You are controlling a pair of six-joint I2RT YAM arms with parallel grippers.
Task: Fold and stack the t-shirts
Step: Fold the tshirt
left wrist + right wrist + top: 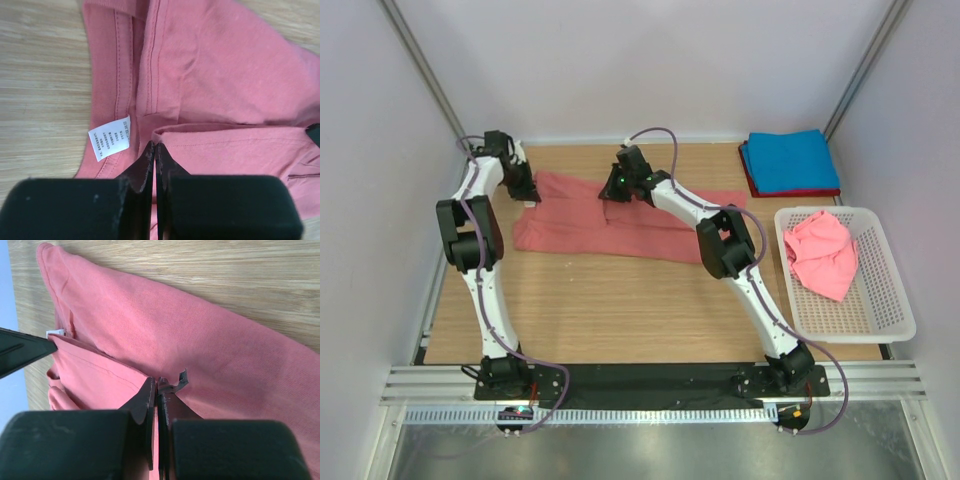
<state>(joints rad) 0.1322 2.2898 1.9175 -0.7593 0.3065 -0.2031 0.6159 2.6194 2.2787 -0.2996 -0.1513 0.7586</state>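
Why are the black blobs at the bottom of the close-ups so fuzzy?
Left wrist view: left pincer, close to the lens, looks soft; salmon-red cloth t-shirt is sharp. Right wrist view: right pincer likewise. Top view: even, soft light.

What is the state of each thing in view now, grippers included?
salmon-red shirt: on the table, partly folded lengthwise.
left gripper: shut on the salmon-red shirt, near its label.
right gripper: shut on the salmon-red shirt's folded layer.
blue shirt: folded, on top of the dark red shirt.
dark red shirt: folded, only edges showing.
pink shirt: crumpled in the white basket.
white basket: upright, holding the pink shirt.
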